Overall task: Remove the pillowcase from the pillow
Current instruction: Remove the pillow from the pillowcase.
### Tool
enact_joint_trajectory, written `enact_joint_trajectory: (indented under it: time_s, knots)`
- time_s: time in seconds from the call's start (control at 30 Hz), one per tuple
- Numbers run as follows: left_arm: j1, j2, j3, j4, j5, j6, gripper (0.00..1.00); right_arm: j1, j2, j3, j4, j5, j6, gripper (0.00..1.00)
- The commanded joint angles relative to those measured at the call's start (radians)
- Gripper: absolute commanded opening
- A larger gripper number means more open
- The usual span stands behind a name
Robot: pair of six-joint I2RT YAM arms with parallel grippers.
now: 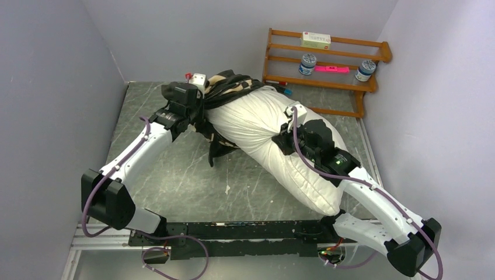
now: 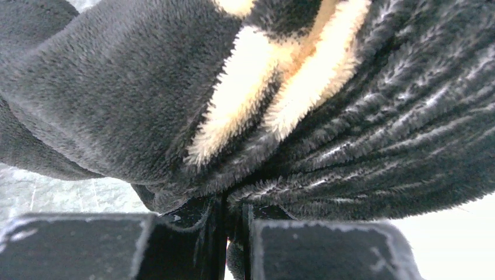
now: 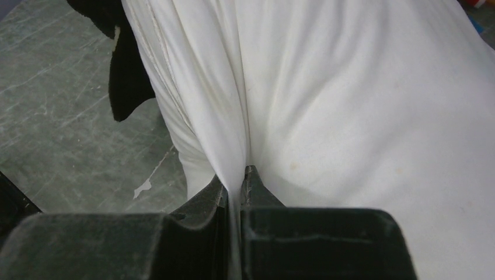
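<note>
Standing beyond pillow (image 1: pixel 262 125) and pillowcase (image 1: pixel 233 86), rack (image 1: pixel 341 56) holds jars (image 1: pixel 307 63).

The right gripper (image 3: pixel 234 188), with two black fingers, pinches a raised fold of the plump white smooth-fabric pillow (image 3: pixel 362 116); a flap of black plush pillowcase (image 3: pixel 127 87) lies against the pillow's left side; below is the grey marbled table surface (image 3: pixel 58 116), with a small white fleck (image 3: pixel 142 188) on it.
</note>
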Motion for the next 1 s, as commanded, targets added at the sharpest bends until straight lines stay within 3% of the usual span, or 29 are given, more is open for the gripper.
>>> enact_joint_trajectory:
  time_s: [0.0,0.43,0.57,0.73,0.97]
  knots:
    - [0.164,0.030,0.012,0.063,-0.281,0.038,0.05,-0.066,-0.085,0.025,-0.271,0.135,-0.030,0.00]
    - [0.163,-0.090,-0.258,0.129,-0.129,-0.040,0.07,-0.063,0.035,0.030,-0.259,-0.375,-0.099,0.00]
    - [0.163,-0.116,-0.325,0.138,-0.033,-0.079,0.09,-0.063,0.095,0.040,-0.261,-0.474,-0.107,0.06]
    - [0.163,-0.151,-0.347,0.118,-0.020,-0.082,0.12,-0.063,0.112,0.049,-0.213,-0.561,-0.078,0.29]
    - [0.163,-0.205,-0.389,0.126,0.026,-0.089,0.29,-0.063,0.170,0.176,-0.163,-0.608,-0.048,0.58]
